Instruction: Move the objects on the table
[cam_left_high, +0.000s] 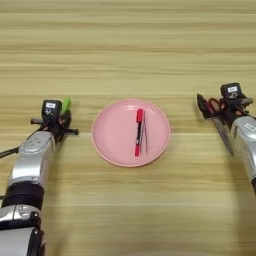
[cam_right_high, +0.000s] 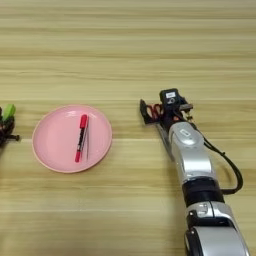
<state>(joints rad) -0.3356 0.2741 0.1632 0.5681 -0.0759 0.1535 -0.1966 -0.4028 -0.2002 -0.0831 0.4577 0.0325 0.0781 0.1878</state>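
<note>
On the light wooden tabletop (cam_left_high: 125, 50), the round pink plate (cam_left_high: 114, 135) holds a red marker pen (cam_left_high: 138, 131) touching a thin dark stick (cam_left_high: 145, 136). The left tool (cam_left_high: 56, 120) sits at the short green bar (cam_left_high: 66, 104), the right tool (cam_right_high: 162, 114) at the red-handled scissors (cam_right_high: 156, 113); whether either tool grips, I cannot tell. Likely next: opening the left tool at the green bar.
</note>
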